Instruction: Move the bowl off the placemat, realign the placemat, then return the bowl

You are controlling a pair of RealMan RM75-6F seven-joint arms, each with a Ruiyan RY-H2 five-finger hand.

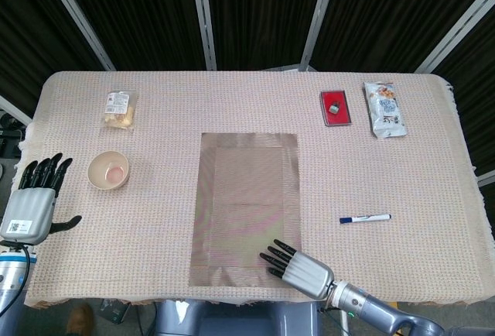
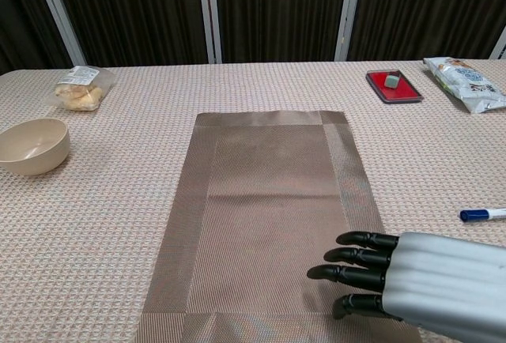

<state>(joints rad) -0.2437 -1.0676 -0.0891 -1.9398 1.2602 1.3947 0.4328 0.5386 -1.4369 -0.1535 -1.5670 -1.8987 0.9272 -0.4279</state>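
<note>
right hand [image 2: 411, 280] lies flat, fingers [image 2: 352, 275] straight and a little apart, holding nothing, over the near right corner of the placemat [image 1: 244, 208]; can't tell if it presses the mat. left hand [image 1: 32, 203] at the table's left edge, fingers spread wide, empty. bowl [image 1: 108, 169] sits off the placemat, well to its left, near the left hand. snack bag [image 1: 120, 109] beyond the bowl. blue pen [image 1: 364, 217] right of the mat; red tray [image 1: 335, 108] and packet [image 1: 384, 108] at far right.
</note>
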